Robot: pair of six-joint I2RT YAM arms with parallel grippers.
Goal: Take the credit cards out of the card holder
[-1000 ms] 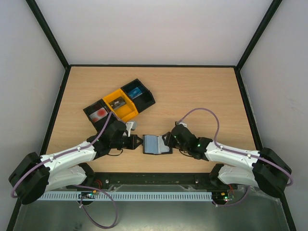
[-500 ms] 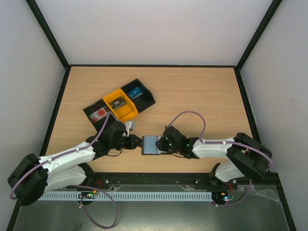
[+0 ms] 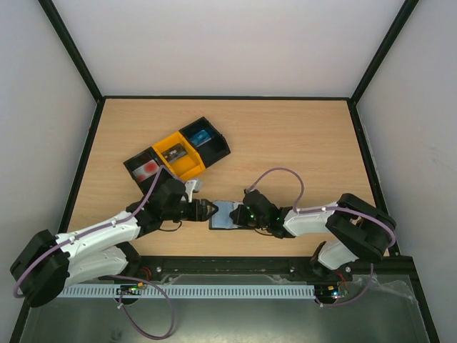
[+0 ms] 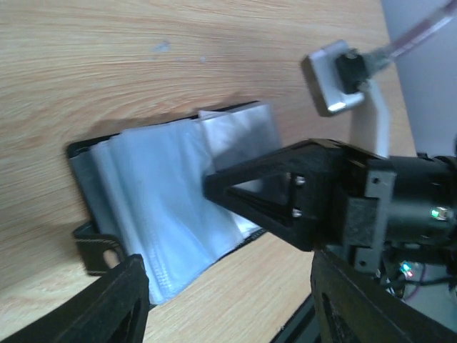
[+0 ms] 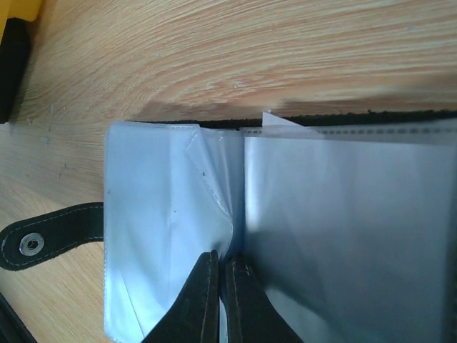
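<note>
The card holder (image 3: 223,214) lies open on the table between both arms, its clear grey-blue sleeves (image 5: 157,200) fanned out and its black snap tab (image 5: 50,239) sticking out sideways. No credit cards show in the sleeves. A red card (image 3: 148,168) and a blue card (image 3: 202,136) lie in the bins. My right gripper (image 5: 221,282) is shut, its tips pressed into the crease between two sleeves; I cannot tell if a sleeve edge is pinched. My left gripper (image 3: 208,209) stands open at the holder's left edge, above its far corner.
A row of three bins, black (image 3: 143,163), yellow (image 3: 178,153) and black (image 3: 207,139), sits diagonally behind the left arm. The table's front edge and a black rail (image 3: 228,264) run just below the holder. Dark frame posts bound the table sides.
My left gripper has opened at the holder's edge. My right gripper has shut and moved left onto the sleeves. The holder has shifted slightly left.
</note>
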